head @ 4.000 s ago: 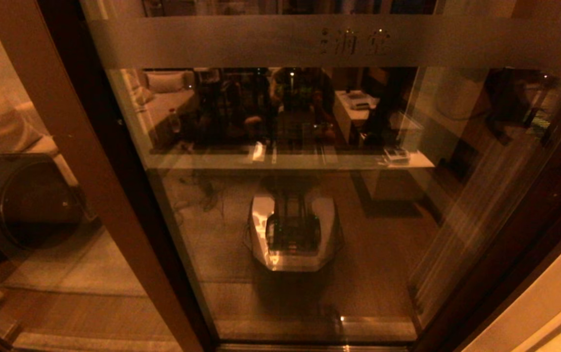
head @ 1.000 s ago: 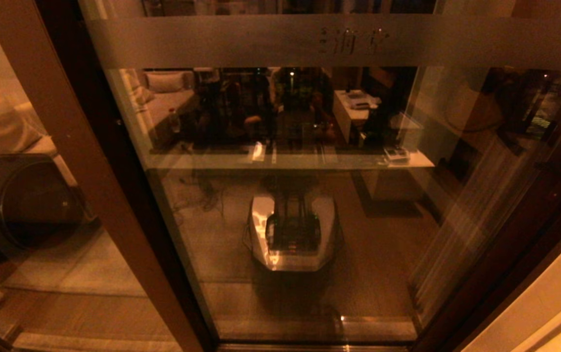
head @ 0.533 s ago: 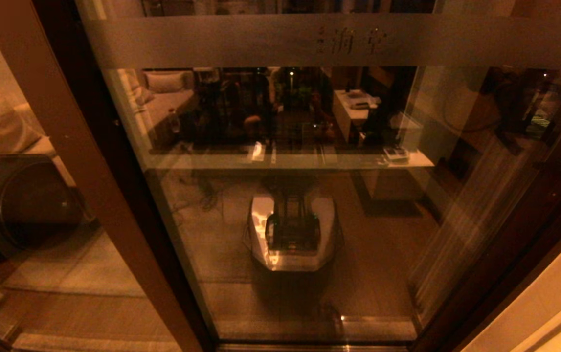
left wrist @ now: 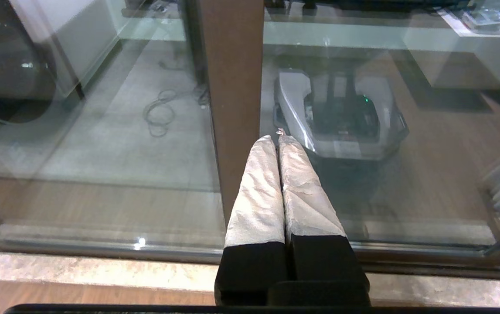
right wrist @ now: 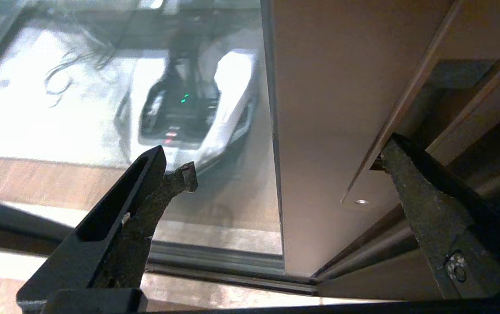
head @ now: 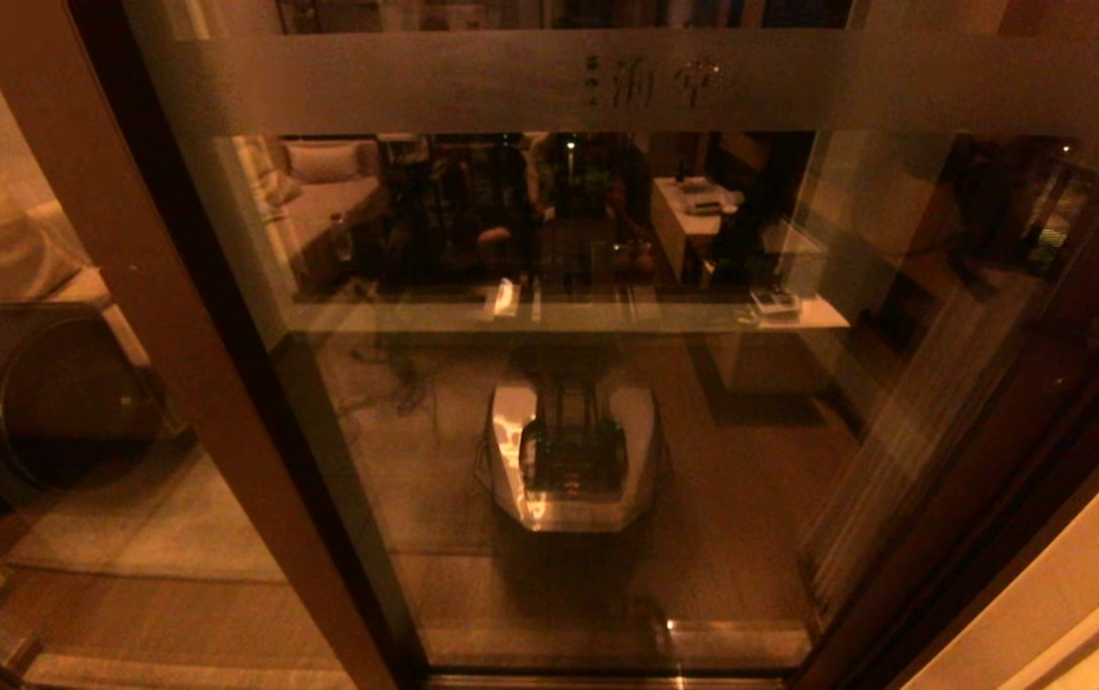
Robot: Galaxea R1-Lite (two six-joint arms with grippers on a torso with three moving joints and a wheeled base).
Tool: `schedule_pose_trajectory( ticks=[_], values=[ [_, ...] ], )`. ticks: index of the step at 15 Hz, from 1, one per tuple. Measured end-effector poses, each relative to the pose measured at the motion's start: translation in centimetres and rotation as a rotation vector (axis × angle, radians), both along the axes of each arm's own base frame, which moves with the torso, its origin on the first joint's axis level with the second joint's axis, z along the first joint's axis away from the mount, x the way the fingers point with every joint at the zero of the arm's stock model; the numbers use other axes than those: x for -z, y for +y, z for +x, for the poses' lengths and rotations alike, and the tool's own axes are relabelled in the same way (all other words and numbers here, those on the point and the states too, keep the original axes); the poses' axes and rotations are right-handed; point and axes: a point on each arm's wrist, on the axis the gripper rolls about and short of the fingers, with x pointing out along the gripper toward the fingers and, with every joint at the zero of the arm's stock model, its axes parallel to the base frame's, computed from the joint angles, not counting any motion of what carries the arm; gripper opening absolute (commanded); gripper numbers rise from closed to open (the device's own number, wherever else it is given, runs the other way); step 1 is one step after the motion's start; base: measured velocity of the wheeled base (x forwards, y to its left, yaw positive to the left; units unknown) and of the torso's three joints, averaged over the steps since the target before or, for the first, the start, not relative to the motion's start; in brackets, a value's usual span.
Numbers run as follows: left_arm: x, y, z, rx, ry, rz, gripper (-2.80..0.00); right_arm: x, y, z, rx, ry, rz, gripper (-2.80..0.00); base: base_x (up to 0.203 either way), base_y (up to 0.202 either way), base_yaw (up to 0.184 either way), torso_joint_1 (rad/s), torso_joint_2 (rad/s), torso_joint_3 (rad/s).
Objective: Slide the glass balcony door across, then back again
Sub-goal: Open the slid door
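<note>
Glass balcony door [head: 606, 402]: filling most of the head view, frosted band [head: 549, 81] with faint characters running across the top of the frame, glass mirroring the robot's own base at centre

Door stile [right wrist: 319, 109]: brown, running down the middle of the right wrist view, sitting between the two spread fingers

Right gripper [right wrist: 284, 161]: standing wide apart around the stile, one dark finger [right wrist: 145, 205] lying in front of the glass, the other reaching into the recess beside the outer frame

Left gripper [left wrist: 278, 141]: pale padded fingers pressing together, gripping nothing, pointing at the brown post [left wrist: 232, 87] near the glass

Fixed panel [head: 51, 383]: occupying the left of the head view, showing a dark round-fronted appliance behind it

Sill track [left wrist: 101, 244]: running along the bottom of the left wrist view
</note>
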Motion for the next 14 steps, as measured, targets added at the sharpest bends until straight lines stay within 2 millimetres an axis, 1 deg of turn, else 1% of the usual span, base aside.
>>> schedule_pose_trajectory(
  ticks=[6, 13, 14],
  values=[
    [0.0, 0.0, 0.0, 0.0, 0.0, 0.0, -2.8, 0.3, 1.3, -0.5, -0.026, 0.014, 0.001, 0.0, 0.0, 0.0, 0.0, 0.0, 0.0, 0.0],
    [0.0, 0.0, 0.0, 0.0, 0.0, 0.0, -2.8, 0.7, 3.9, -0.6, -0.078, -0.006, -0.017, 0.0, 0.0, 0.0, 0.0, 0.0, 0.0, 0.0],
    [0.0, 0.0, 0.0, 0.0, 0.0, 0.0, -2.8, 0.9, 4.6, -0.6, -0.11, 0.007, -0.002, 0.0, 0.0, 0.0, 0.0, 0.0, 0.0, 0.0]
  ],
)
